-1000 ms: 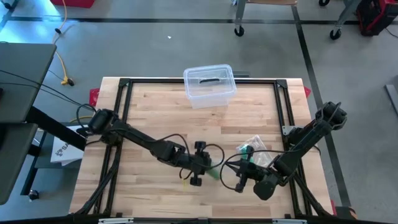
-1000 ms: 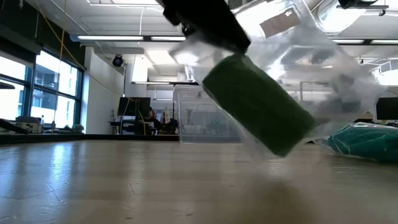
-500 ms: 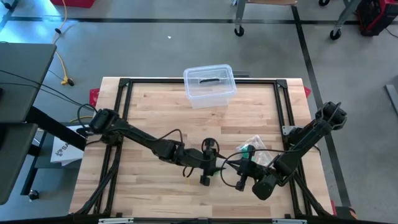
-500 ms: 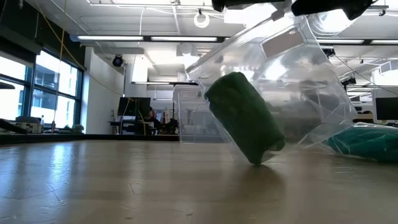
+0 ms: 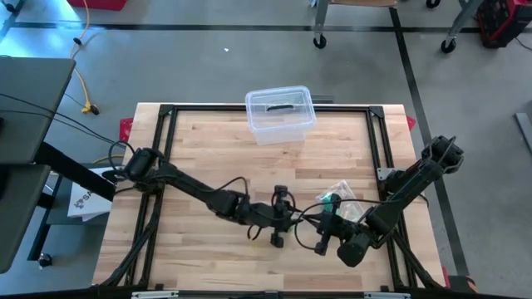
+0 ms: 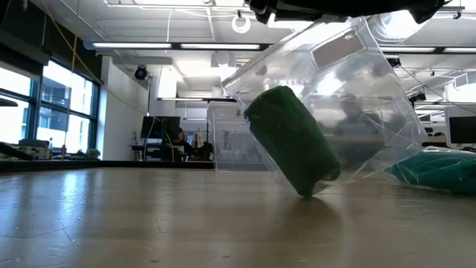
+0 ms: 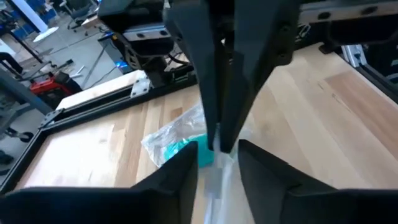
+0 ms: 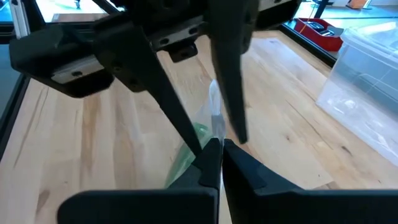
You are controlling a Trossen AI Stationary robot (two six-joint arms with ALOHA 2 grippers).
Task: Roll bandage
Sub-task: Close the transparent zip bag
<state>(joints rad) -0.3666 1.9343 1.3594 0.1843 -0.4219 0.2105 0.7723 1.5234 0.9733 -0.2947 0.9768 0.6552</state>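
Two dark, jointed arms with loose black cables looping alongside them. Left gripper (image 5: pixel 287 221) and right gripper (image 5: pixel 313 224): slim, black, tapered fingers

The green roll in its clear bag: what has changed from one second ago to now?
The green roll inside the clear bag swung from a slanted, lifted pose down until its lower end touches the table. The left tool moved rightward to the bag's top, beside the right tool, which stayed clamped.

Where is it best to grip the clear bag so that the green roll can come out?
Probably at the bag's top edge, coming from above. The bag hangs from the right gripper, shut on that edge, and the green roll sags tilted at the bottom. The left gripper could pinch the opposite lip to spread the mouth.
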